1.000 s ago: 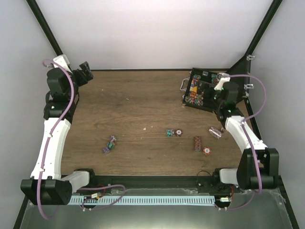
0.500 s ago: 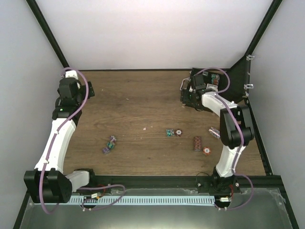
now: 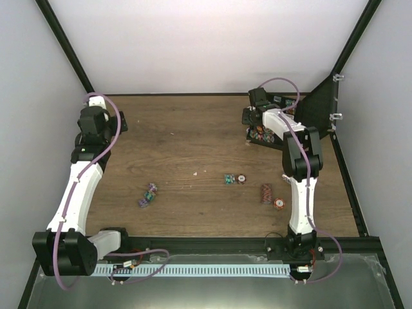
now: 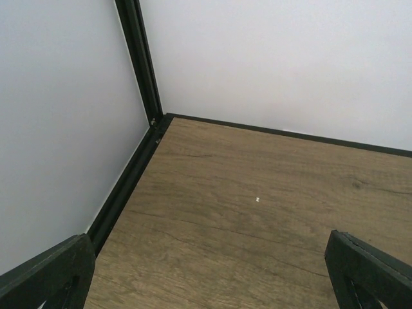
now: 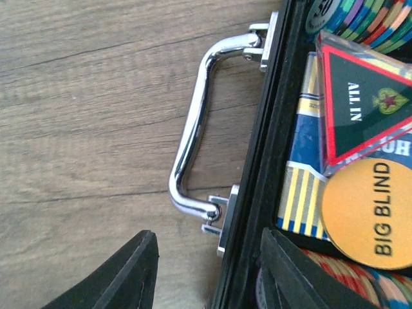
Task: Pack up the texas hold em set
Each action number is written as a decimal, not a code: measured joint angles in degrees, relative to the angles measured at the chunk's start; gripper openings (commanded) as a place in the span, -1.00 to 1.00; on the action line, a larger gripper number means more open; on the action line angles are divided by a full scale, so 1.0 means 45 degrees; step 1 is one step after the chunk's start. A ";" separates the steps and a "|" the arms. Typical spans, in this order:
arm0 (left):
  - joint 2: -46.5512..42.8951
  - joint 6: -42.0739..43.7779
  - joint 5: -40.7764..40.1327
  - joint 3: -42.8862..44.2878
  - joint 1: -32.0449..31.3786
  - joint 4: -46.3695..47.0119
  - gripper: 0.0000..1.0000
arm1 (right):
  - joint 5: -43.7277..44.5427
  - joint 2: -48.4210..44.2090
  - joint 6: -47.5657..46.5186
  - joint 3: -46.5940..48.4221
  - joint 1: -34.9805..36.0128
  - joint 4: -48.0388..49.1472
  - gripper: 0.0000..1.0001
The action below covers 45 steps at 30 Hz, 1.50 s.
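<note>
Both pairs empty and spread, we are idling left fingers [image 4: 51, 270] far off while right fingers [image 5: 129, 277] are straddling the briefcase [image 5: 254, 161] wall beside its handle [image 5: 193, 122].

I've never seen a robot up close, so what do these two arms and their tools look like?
The left arm and right arm are slim white shells linked by chunky black joints on black bases. A loose lilac cable loops along the outside of each. The left tool and right tool each end in two plain matte-black, wedge-shaped fingers. No markings are legible.
</note>
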 measured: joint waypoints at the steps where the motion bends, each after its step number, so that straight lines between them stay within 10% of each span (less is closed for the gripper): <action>1: 0.0019 0.0005 0.0029 0.0000 0.0000 0.0029 1.00 | 0.0039 0.0219 -0.0015 0.0189 0.0000 -0.0049 -0.17; 21: 0.0175 0.0058 0.0442 -0.0005 0.0000 0.0044 1.00 | 0.0617 0.1700 -0.0262 0.1817 -0.0073 -0.1112 -0.66; 45: 0.0194 0.0058 0.0418 -0.0160 0.0000 0.0097 1.00 | -0.1481 -0.0049 -0.2089 -0.1457 0.1535 0.1117 -0.68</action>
